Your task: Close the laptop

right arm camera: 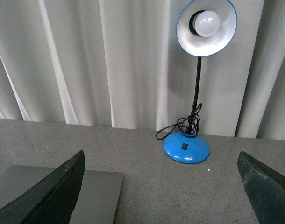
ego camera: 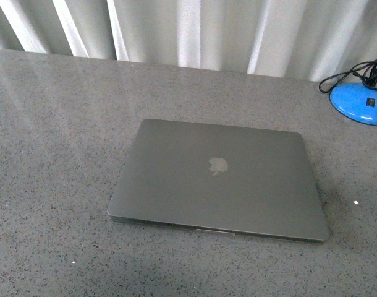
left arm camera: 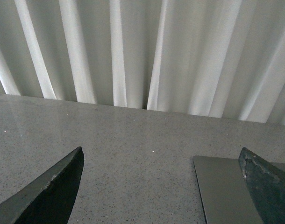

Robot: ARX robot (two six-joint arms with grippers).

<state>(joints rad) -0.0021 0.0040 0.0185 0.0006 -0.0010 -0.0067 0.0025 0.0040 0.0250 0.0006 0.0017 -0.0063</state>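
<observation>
The laptop (ego camera: 219,179) lies shut and flat on the grey table, its grey-silver lid up with the apple logo showing; keyboard and screen are hidden. Neither arm shows in the front view. In the left wrist view my left gripper (left arm camera: 161,186) is open and empty above the table, with a corner of the laptop (left arm camera: 222,191) by one dark finger (left arm camera: 268,186). In the right wrist view my right gripper (right arm camera: 161,186) is open and empty, with a corner of the laptop (right arm camera: 98,196) by one dark finger (right arm camera: 49,196).
A blue desk lamp (right arm camera: 187,147) with a black gooseneck, coiled black cord and white shade stands at the back right of the speckled grey table (ego camera: 52,154); its base also shows in the front view (ego camera: 360,102). White curtains (ego camera: 188,31) hang behind the table's far edge.
</observation>
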